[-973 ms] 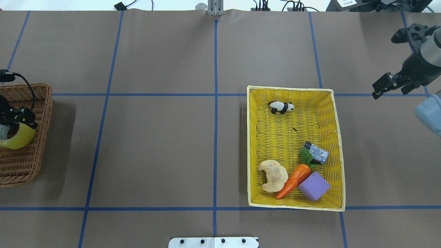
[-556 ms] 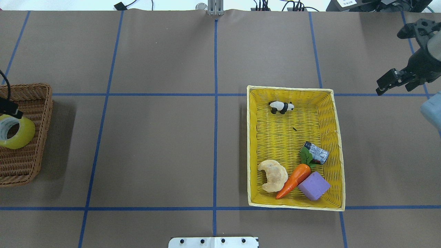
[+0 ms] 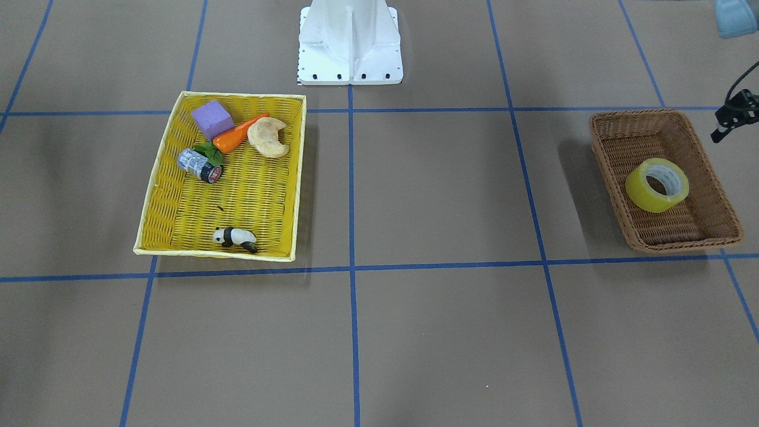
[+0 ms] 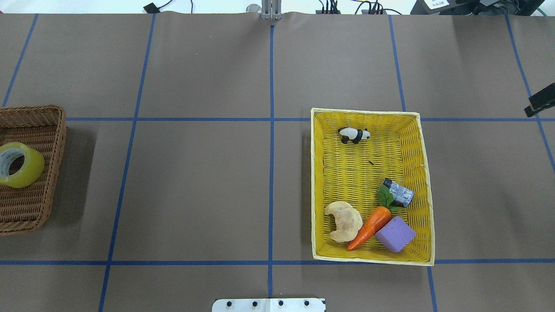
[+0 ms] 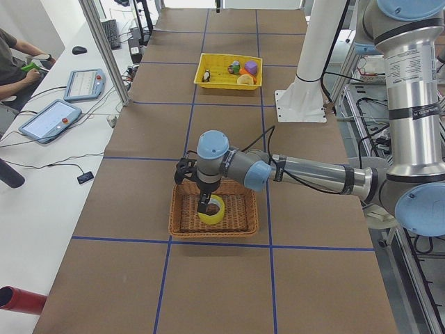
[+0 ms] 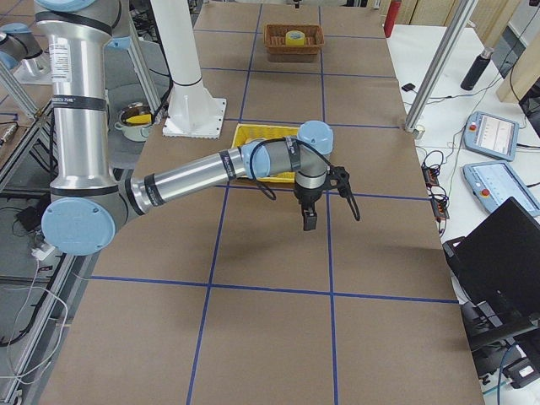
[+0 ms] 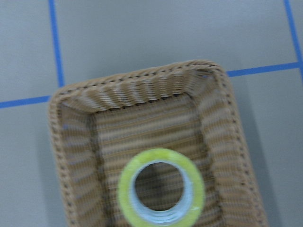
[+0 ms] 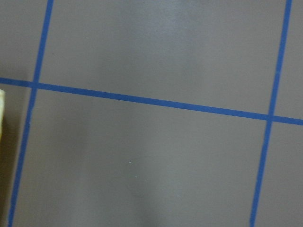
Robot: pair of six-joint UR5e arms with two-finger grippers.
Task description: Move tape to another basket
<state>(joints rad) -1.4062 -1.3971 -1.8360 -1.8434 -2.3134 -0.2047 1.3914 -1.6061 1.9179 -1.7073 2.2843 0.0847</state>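
The yellow tape (image 4: 18,165) lies free in the brown wicker basket (image 4: 43,190) at the table's left end. It also shows in the front-facing view (image 3: 657,185) and, seen from above, in the left wrist view (image 7: 161,189). My left gripper (image 5: 201,197) hangs well above the tape and holds nothing. It is outside the overhead view. My right gripper (image 6: 308,213) hovers empty over bare table to the right of the yellow basket (image 4: 318,173). Only one of its fingers (image 4: 540,102) shows at the overhead view's right edge.
The yellow basket holds a toy panda (image 4: 354,134), a grey-and-black patterned roll (image 4: 398,192), a carrot (image 4: 368,227), a croissant (image 4: 343,221) and a purple block (image 4: 395,234). The robot's white base (image 3: 350,41) stands at mid-table.
My left gripper let go of the tape in the brown basket and drew off the overhead view's left edge. My right gripper moved right, almost out of that view.
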